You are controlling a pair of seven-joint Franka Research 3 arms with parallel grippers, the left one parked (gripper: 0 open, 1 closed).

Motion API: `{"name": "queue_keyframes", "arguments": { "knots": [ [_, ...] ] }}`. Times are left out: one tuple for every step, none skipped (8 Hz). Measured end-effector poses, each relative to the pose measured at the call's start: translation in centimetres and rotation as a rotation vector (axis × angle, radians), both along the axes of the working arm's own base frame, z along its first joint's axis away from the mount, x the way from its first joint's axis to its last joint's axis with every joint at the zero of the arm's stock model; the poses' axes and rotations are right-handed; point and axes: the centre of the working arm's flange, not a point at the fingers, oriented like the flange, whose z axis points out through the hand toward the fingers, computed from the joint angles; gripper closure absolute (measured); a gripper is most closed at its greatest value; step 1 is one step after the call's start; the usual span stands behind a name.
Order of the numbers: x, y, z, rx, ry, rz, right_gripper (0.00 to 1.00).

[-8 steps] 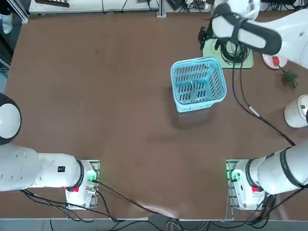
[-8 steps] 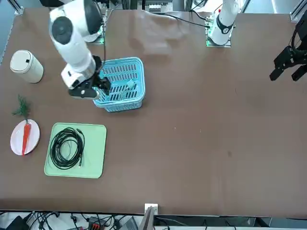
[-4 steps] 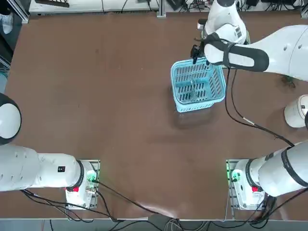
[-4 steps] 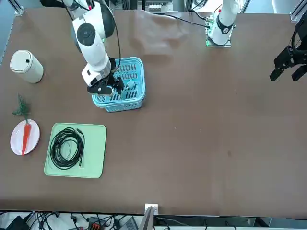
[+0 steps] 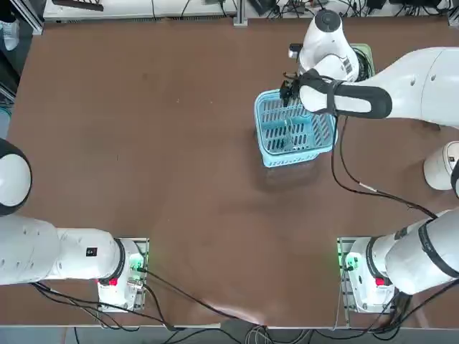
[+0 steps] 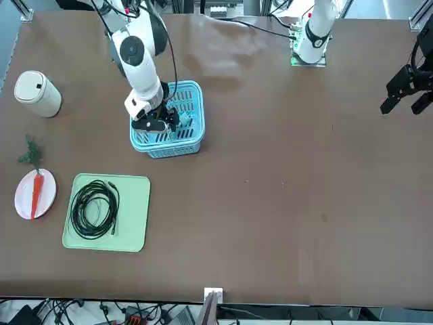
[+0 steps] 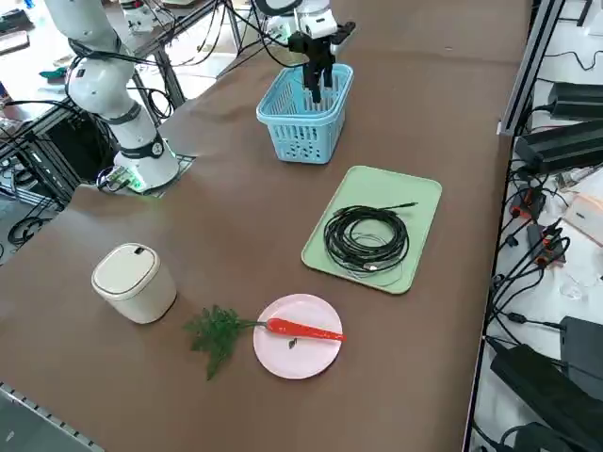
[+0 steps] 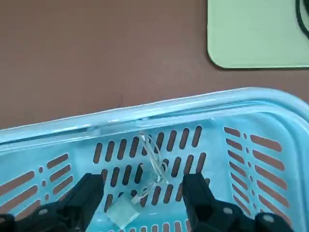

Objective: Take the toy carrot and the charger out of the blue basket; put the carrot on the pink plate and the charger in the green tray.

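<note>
Over the blue basket, spread fingers.

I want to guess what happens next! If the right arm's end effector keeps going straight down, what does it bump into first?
Probably the charger in the blue basket; the open right end effector straddles it.

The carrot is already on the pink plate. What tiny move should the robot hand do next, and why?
Probably go straight down into the blue basket. The right gripper is open and hangs over the charger, which lies on the basket floor between the fingers, not yet held. The toy carrot is on the pink plate already.
</note>
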Motion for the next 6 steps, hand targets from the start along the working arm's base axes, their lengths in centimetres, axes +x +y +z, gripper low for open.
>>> {"name": "queue_keyframes", "arguments": {
  "knots": [
    [0.0,0.1,-0.8,-0.010,0.000,0.012,0.00],
    [0.0,0.4,-1.6,-0.013,0.002,0.021,0.00],
    [-0.1,0.8,-2.5,-0.011,0.004,0.029,0.00],
    [-0.1,1.2,-3.4,-0.006,0.001,0.036,0.00],
    [-0.1,1.5,-4.3,-0.004,-0.004,0.046,0.00],
    [0.0,1.7,-5.3,-0.006,-0.006,0.056,0.00]
  ]
}}
